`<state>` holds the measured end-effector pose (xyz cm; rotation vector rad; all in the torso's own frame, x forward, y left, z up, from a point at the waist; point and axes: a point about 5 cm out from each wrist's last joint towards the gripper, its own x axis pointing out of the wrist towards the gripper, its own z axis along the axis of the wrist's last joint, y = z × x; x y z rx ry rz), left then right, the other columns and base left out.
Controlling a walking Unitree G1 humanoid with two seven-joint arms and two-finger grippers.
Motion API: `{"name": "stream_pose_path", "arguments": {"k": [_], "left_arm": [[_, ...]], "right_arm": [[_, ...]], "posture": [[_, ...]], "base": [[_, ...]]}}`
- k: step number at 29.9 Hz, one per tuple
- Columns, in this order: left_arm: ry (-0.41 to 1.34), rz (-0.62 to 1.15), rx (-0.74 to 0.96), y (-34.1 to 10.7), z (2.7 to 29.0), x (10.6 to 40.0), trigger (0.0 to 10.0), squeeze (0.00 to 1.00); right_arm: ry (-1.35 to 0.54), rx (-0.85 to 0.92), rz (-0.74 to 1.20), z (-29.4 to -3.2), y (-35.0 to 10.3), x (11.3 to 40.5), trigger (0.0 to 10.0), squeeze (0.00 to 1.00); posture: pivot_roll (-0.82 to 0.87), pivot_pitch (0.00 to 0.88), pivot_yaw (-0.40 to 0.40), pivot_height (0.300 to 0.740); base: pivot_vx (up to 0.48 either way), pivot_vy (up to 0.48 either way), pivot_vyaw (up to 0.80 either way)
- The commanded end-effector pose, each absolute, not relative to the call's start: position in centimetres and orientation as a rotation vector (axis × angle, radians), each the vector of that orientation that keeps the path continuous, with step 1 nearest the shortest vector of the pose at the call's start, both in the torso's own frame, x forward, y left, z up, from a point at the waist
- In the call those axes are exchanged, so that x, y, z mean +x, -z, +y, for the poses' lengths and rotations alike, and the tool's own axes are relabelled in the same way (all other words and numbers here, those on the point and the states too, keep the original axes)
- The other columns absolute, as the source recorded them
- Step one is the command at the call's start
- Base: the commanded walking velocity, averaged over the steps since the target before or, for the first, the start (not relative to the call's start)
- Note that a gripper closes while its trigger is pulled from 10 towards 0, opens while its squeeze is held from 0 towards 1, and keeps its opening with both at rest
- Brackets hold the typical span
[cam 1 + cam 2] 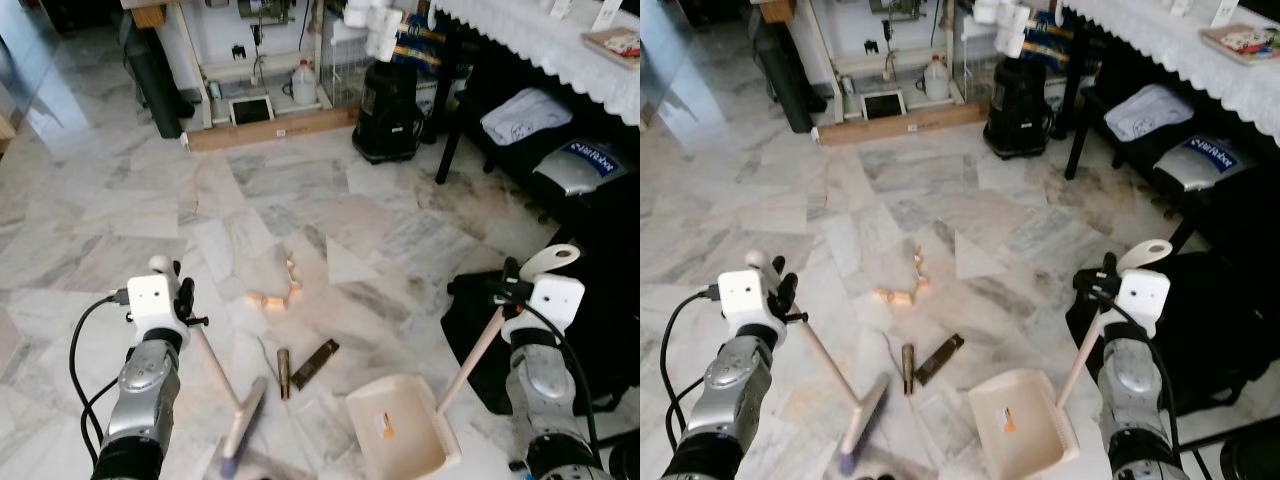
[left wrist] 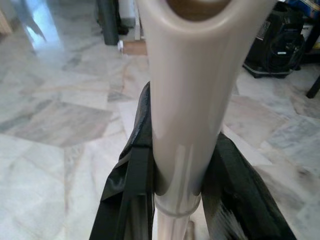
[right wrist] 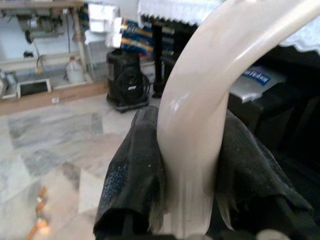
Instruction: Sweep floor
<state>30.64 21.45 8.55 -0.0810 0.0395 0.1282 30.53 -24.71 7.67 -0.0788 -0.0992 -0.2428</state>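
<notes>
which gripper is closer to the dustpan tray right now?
Right. The right gripper clamps the dustpan handle, up and to the tray's right. The left gripper holds the broom handle, farther off across the debris.

Broom left of dustpan

Legible text on the silver case's blue label
</notes>
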Motion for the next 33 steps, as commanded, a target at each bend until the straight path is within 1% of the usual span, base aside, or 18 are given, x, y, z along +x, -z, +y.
{"name": "stream_pose_path", "arguments": {"k": [1, 6, 16, 22, 24, 33], "left_arm": [[-0.116, 0.028, -0.091, -9.3, 21.7, 30.5, 10.0, 0.00], [-0.057, 0.053, -0.156, -10.4, 21.1, 30.3, 10.0, 0.00], [-0.008, 0.082, -0.183, -11.4, 20.5, 30.1, 10.0, 0.00], [-0.007, 0.095, -0.187, -11.5, 20.5, 30.2, 10.0, 0.00], [-0.004, 0.106, -0.187, -11.3, 20.3, 30.3, 10.0, 0.00], [-0.003, 0.111, -0.185, -11.3, 20.1, 30.7, 10.0, 0.00]], "right_arm": [[0.226, -0.083, -0.118, -24.2, -7.9, 30.9, 10.0, 0.00], [0.199, -0.072, -0.084, -23.0, -7.0, 30.8, 10.0, 0.00], [0.160, -0.083, -0.037, -21.6, -5.6, 30.3, 10.0, 0.00], [0.173, -0.089, -0.069, -22.2, -6.3, 30.6, 10.0, 0.00], [0.193, -0.100, -0.118, -23.0, -7.5, 30.9, 10.0, 0.00], [0.224, -0.118, -0.241, -23.8, -10.0, 31.4, 10.0, 0.00]], "posture": [[0.05, 0.192, 0.061, 0.740], [0.08, 0.218, 0.058, 0.740], [0.11, 0.229, 0.062, 0.740], [0.09, 0.221, 0.059, 0.740], [0.08, 0.211, 0.056, 0.740], [0.06, 0.205, 0.055, 0.740]], "base": [[0.000, 0.000, 0.00], [0.000, 0.000, 0.00], [0.000, 0.000, 0.00], [0.000, 0.000, 0.00], [0.000, 0.000, 0.00], [0.000, 0.000, 0.00]]}}
